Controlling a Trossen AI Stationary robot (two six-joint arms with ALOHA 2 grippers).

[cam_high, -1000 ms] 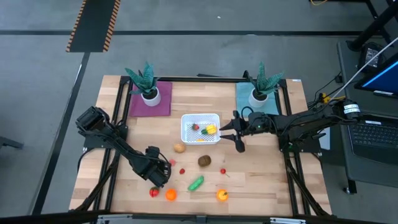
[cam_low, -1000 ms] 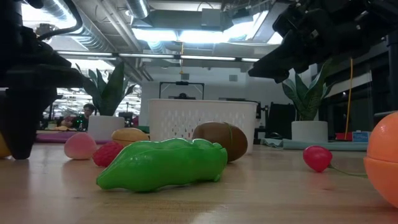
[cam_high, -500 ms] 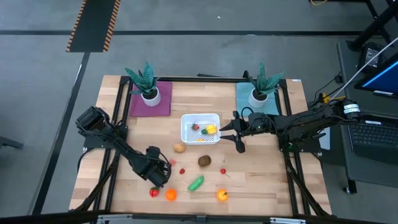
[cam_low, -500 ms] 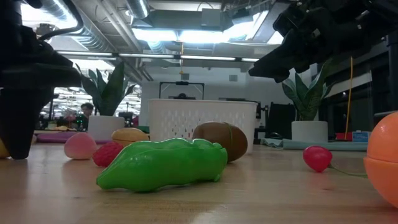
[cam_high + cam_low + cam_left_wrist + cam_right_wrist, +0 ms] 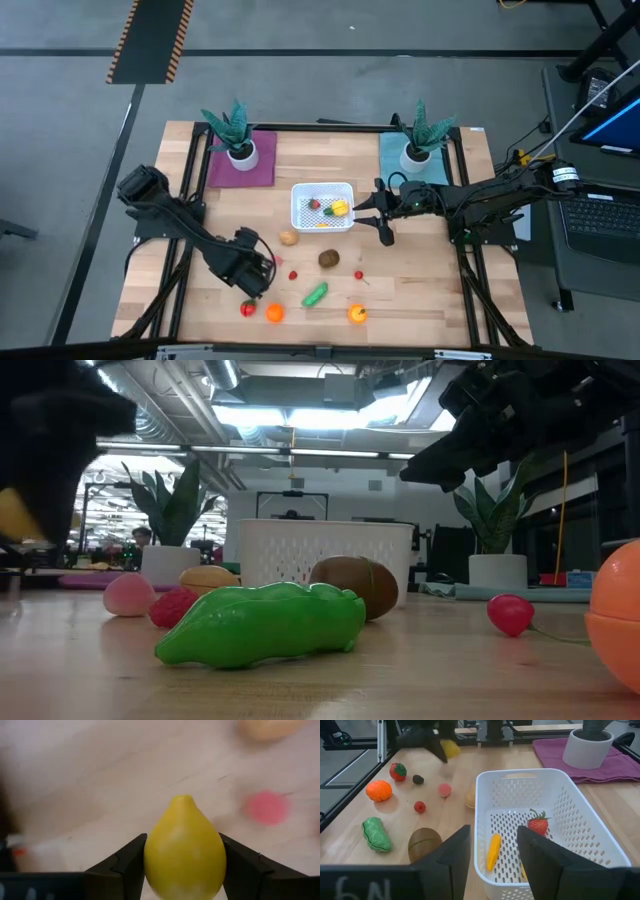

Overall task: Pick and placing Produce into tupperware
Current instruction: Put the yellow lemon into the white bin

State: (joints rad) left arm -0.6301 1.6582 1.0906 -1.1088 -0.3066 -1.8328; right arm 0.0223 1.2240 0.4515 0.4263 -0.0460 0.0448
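My left gripper (image 5: 257, 272) hangs over the table's near left part, shut on a yellow lemon (image 5: 184, 854) that is clear of the wood. More produce lies loose on the table: a green piece (image 5: 315, 294), an orange (image 5: 274, 312), a red tomato (image 5: 247, 309), a brown kiwi (image 5: 328, 259) and a tan piece (image 5: 288, 238). The white tupperware (image 5: 322, 192) stands mid-table with a strawberry (image 5: 538, 825) and yellow pieces inside. My right gripper (image 5: 492, 852) hovers open at the tupperware's right side, holding nothing. My left gripper pinches the lemon between its two fingers, one on each of its wide sides (image 5: 151, 855). The fingers (image 5: 125, 865) come steeply from above. The lemon's pointed tip (image 5: 183, 798) faces sideways, and the fruit is lifted clear.
Two potted plants stand at the back, one on a purple mat (image 5: 241, 165), one on a teal mat (image 5: 412, 160). Small red pieces (image 5: 359, 275) and an orange-yellow fruit (image 5: 356, 313) lie near the front edge. Black frame rails run along both table sides.
My left gripper has risen straight up from the table's surface with the lemon and has rolled a little about its own axis. The lemon, down at table level before, is now lifted clear.
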